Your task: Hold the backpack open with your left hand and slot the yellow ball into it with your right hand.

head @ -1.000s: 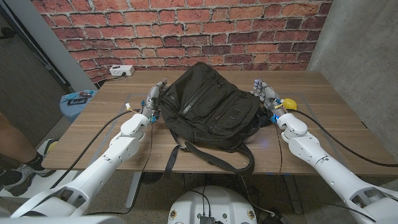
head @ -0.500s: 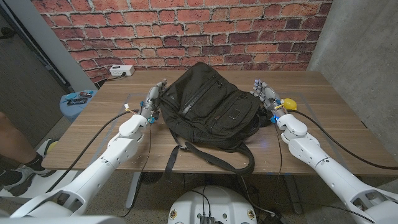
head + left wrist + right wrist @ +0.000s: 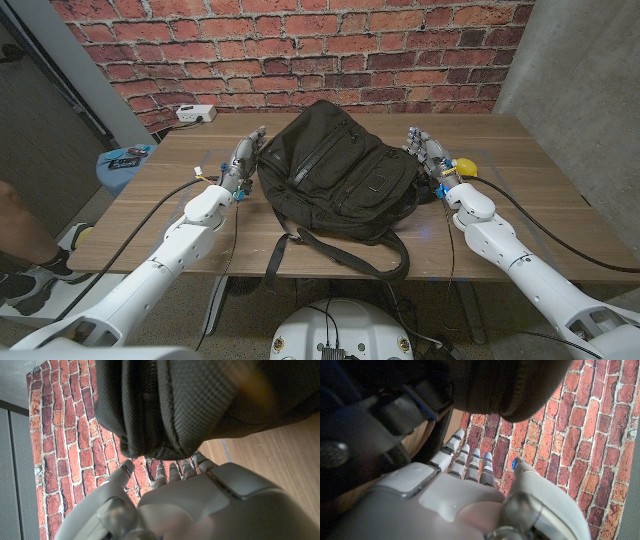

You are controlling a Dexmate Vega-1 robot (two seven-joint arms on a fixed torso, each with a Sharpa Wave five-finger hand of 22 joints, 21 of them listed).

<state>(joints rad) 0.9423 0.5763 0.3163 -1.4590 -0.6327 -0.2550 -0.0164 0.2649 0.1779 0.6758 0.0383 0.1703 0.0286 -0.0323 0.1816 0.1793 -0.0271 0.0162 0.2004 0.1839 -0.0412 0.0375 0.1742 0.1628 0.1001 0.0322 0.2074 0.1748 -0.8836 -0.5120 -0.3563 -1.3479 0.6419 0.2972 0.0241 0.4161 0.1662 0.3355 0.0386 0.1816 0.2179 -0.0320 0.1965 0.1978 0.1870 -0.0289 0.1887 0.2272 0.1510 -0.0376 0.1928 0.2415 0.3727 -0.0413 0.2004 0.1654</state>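
On the table, backpack point(image 3: 338, 170) between both hands, fingers point(image 3: 465, 457) spread, yellow ball point(image 3: 465, 166) head-view only.

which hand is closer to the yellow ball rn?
Right. The right hand stands open just beside the ball, between it and the backpack. The left hand is open at the backpack's far side.

Wooden table point(image 3: 540, 215) in front of a brick wall. Black backpack point(image 3: 335, 170) lies across its middle, one strap hanging over the near edge. Yellow ball point(image 3: 465, 166) sits on the top just right of the backpack. White power strip point(image 3: 196, 113) at the far left corner
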